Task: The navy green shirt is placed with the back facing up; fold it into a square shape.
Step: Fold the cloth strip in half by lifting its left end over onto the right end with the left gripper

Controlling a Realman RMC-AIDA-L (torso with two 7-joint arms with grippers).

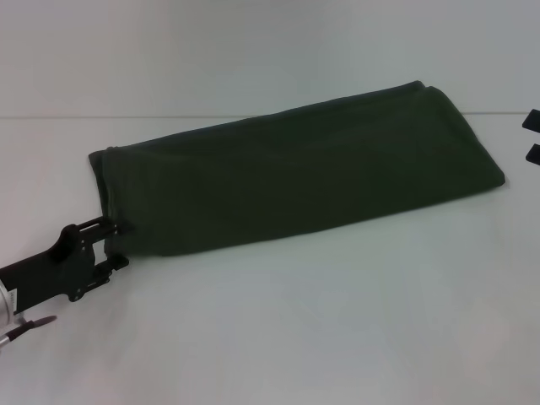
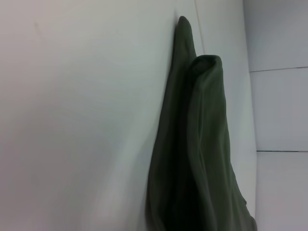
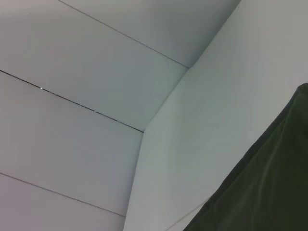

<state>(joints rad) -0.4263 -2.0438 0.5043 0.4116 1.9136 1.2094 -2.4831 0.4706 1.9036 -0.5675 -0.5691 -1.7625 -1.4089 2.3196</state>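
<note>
Item: navy green shirt (image 1: 295, 173), already folded to a long narrow band on the white table (image 1: 337, 337). Lies diag. across head view, lower-left end mid-left of frame, far end upper right; long axis runs lower left to upper right. In left wrist view it shows as stacked layers (image 2: 202, 159) w/ a rolled edge. My left gripper (image 1: 108, 239): lower left of frame, tips touching the shirt's lower-left corner; fingers are part open, not closed on cloth. My right gripper (image 1: 533, 137): only two black bits at right edge, mid-upper, near but apart from the far end; it's open. Right wrist view catches just a shirt edge (image 3: 269, 187). Judgement: band still needs folding end-to-end along its long axis for a square; left arm nearer. Nothing else on table, path looks unobstructed.
</note>
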